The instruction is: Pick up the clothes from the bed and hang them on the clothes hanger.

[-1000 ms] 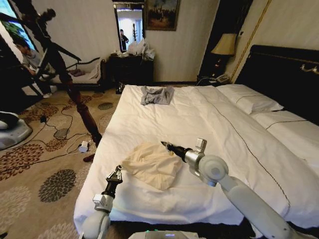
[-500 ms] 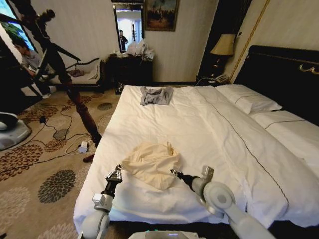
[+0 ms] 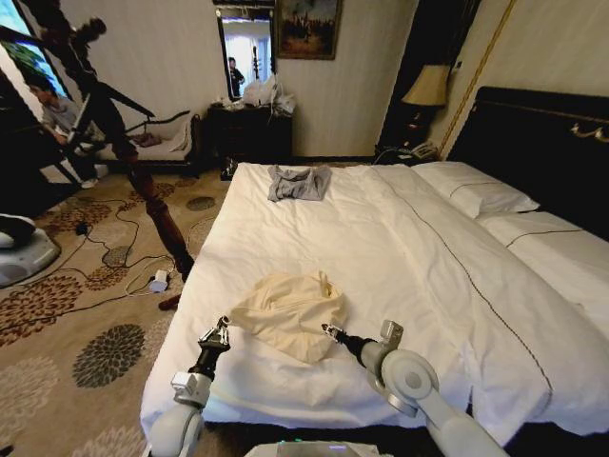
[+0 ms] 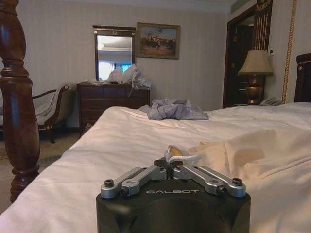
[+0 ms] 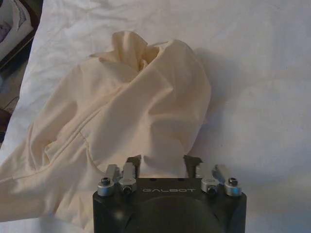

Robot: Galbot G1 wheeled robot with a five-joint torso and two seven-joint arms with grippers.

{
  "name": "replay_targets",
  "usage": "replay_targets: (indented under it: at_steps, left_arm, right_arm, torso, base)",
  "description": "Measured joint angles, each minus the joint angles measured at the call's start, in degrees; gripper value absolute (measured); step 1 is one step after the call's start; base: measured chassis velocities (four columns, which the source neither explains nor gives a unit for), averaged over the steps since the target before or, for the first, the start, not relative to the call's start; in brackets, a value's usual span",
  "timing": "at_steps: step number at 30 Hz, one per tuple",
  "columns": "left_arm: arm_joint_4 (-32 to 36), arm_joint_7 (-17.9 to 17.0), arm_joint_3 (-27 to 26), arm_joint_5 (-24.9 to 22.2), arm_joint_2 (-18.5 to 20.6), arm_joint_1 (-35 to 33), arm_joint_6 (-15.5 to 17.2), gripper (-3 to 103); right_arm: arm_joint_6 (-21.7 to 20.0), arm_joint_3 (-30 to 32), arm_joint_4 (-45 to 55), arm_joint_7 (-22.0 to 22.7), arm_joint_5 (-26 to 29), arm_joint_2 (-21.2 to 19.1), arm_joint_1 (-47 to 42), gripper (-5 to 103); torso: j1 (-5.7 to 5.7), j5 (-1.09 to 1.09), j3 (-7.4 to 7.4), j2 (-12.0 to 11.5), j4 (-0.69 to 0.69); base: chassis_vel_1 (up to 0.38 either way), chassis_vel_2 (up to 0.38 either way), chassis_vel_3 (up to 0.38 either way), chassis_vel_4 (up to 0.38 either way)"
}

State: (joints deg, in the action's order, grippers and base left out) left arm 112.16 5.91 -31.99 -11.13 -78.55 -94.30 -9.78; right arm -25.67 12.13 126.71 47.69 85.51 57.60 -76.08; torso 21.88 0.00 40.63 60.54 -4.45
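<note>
The cream clothes lie crumpled on the near left part of the white bed. At the clothes' left edge, my left gripper is shut on a small fold of the fabric; the left wrist view has that fold pinched at the left gripper, with the clothes spread beyond. My right gripper rests at the clothes' near right edge. In the right wrist view the right gripper is open, its fingertips over the clothes. The clothes hanger is out of view.
A small grey garment lies at the bed's far end. White pillows and the black headboard are on the right. A dark wooden bedpost stands on the left, above cables on the patterned carpet.
My right gripper has drawn back from above the clothes' far right side to their near right edge. The clothes now show a small raised peak on their far right side. The left gripper has hardly moved.
</note>
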Motion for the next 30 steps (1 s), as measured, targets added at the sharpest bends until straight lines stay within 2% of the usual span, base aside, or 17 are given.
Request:
replay_targets:
  at_steps: [1, 2, 3, 5, 7, 8, 9, 11, 14, 22, 26, 30]
  left_arm:
    - [0.03, 0.00, -0.01, 0.00, -0.02, -0.05, -0.01, 1]
    - [0.04, -0.01, -0.01, 0.00, -0.09, -0.13, -0.03, 1]
    - [0.04, -0.01, -0.01, 0.03, -0.21, -0.21, -0.09, 1]
    - [0.04, -0.02, 0.01, 0.10, -0.38, -0.27, -0.16, 1]
    - [0.03, -0.02, 0.05, 0.16, -0.51, -0.29, -0.19, 1]
    - [0.00, -0.02, 0.11, 0.27, -0.74, -0.31, -0.21, 1]
    - [-0.05, -0.03, 0.19, 0.43, -0.95, -0.31, -0.22, 1]
    - [-0.09, -0.03, 0.25, 0.51, -1.05, -0.30, -0.22, 1]
    - [-0.26, -0.03, 0.38, 0.70, -1.47, -0.11, -0.22, 1]
    - [-0.74, -0.03, 0.48, 1.09, -2.21, 0.15, -0.23, 1]
    - [-0.88, -0.03, 0.45, 1.11, -2.38, 0.25, -0.22, 1]
    - [-0.91, -0.03, 0.36, 1.09, -2.45, 0.34, -0.23, 1]
  right_arm:
    - [-0.03, -0.02, -0.05, 0.00, -0.09, 0.05, 0.00, 50]
    - [-0.11, -0.05, -0.16, -0.01, -0.21, 0.15, 0.00, 39]
    - [-0.19, -0.06, -0.24, -0.04, -0.34, 0.17, 0.00, 39]
    - [-0.26, -0.07, -0.31, -0.14, -0.60, 0.17, -0.03, 29]
    - [-0.28, -0.08, -0.33, -0.20, -0.70, 0.16, -0.07, 29]
    - [-0.31, -0.09, -0.33, -0.30, -0.83, 0.13, -0.20, 24]
    - [-0.32, -0.08, -0.21, -0.65, -1.00, 0.07, -0.39, 13]
    - [-0.32, -0.05, -0.11, -0.96, -1.15, 0.02, -0.51, 13]
    - [-0.30, 0.10, 0.46, -2.72, -1.80, -0.30, -1.05, 1]
    - [-0.21, 0.09, 0.80, -4.81, -1.93, -0.73, -1.19, 0]
    - [0.71, 0.09, 1.59, -7.79, -1.95, -1.24, -0.87, 0]
    - [7.40, -0.42, 2.17, -18.97, -3.72, -2.30, 1.10, 0]
  torso:
    - [0.00, 0.00, 0.00, 0.00, 0.00]
    - [0.00, 0.00, 0.00, 0.00, 0.00]
    - [0.00, 0.00, 0.00, 0.00, 0.00]
    - [0.00, 0.00, 0.00, 0.00, 0.00]
    - [0.00, 0.00, 0.00, 0.00, 0.00]
    - [0.00, 0.00, 0.00, 0.00, 0.00]
    - [0.00, 0.00, 0.00, 0.00, 0.00]
    - [0.00, 0.01, 0.00, 0.00, 0.00]
    - [0.00, 0.00, 0.00, 0.00, 0.00]
    - [0.00, 0.00, 0.00, 0.00, 0.00]
    - [0.00, 0.01, 0.00, 0.00, 0.00]
    - [0.00, 0.00, 0.00, 0.00, -0.01]
  base:
    - [0.000, 0.000, 0.000, 0.000]
    - [0.000, 0.000, 0.000, 0.000]
    - [0.000, 0.000, 0.000, 0.000]
    - [0.000, 0.000, 0.000, 0.000]
    - [0.000, 0.000, 0.000, 0.000]
    - [0.000, 0.000, 0.000, 0.000]
    - [0.000, 0.000, 0.000, 0.000]
    - [0.000, 0.000, 0.000, 0.000]
    - [0.000, 0.000, 0.000, 0.000]
    - [0.000, 0.000, 0.000, 0.000]
    - [0.000, 0.000, 0.000, 0.000]
    - [0.000, 0.000, 0.000, 0.000]
